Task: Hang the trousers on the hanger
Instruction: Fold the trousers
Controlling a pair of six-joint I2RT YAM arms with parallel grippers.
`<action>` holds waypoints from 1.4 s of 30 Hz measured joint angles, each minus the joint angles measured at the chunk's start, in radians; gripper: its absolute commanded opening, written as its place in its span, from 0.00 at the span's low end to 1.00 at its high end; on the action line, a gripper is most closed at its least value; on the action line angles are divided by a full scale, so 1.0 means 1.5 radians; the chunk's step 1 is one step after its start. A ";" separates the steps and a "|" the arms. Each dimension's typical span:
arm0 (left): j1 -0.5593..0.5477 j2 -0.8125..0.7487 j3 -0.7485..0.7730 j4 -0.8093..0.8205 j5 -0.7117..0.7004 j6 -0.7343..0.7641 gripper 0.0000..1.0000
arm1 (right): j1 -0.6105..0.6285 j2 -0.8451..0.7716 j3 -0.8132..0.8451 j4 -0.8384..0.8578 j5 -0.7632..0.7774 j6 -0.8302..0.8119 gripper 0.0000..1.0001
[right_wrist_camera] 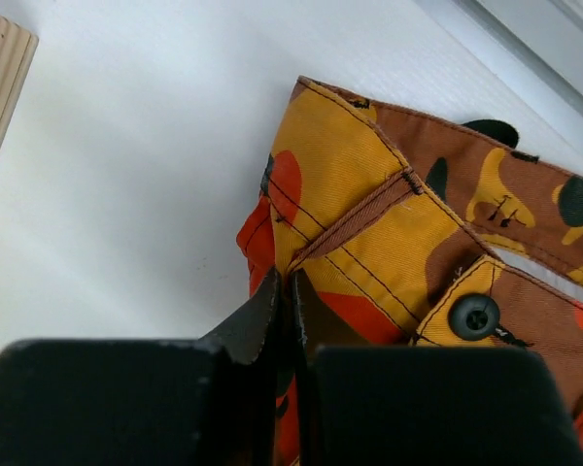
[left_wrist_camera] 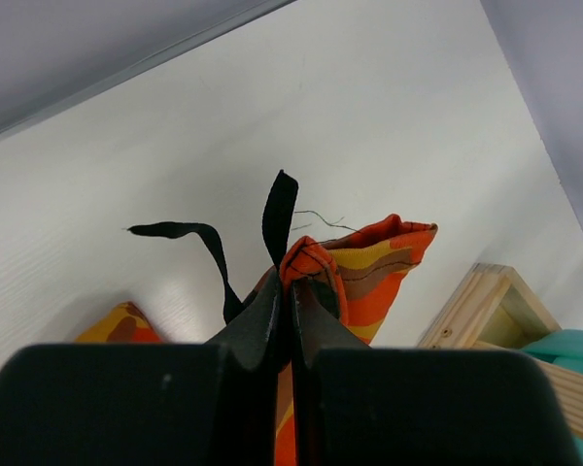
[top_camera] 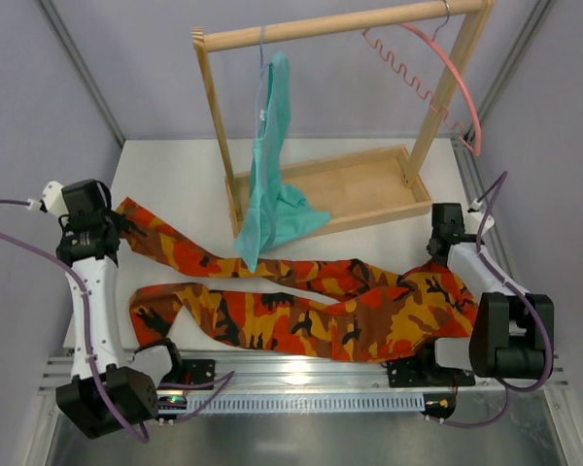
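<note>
Camo cloth in orange, red and brown: the trousers (top_camera: 301, 306) lie sprawled across the worktop (top_camera: 170, 170), well apart from the hanger (top_camera: 463, 87), which hangs at the right end of the wooden rack (top_camera: 321, 29). On the left, the left end effector (left_wrist_camera: 291, 282) is pinched tight on the end of one leg (a black drawstring (left_wrist_camera: 189, 231) pokes out above it). The right end effector (right_wrist_camera: 290, 288) is closed on the waistband edge, near the button (right_wrist_camera: 474, 316). Best next move, prob.: lift w/ both arms together, keep the cloth taut btw. them, and steer clear of the teal garment (top_camera: 272, 165).
</note>
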 measured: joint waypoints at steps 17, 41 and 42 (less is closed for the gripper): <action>0.031 -0.005 0.113 -0.082 -0.062 0.041 0.00 | 0.000 -0.405 0.104 -0.165 0.147 -0.028 0.03; 0.122 0.139 -0.028 -0.010 0.026 -0.020 0.00 | 0.000 -0.329 0.033 -0.141 0.146 0.023 0.04; 0.122 0.149 -0.030 -0.004 0.034 -0.025 0.09 | 0.000 -0.327 0.027 -0.137 0.142 0.026 0.04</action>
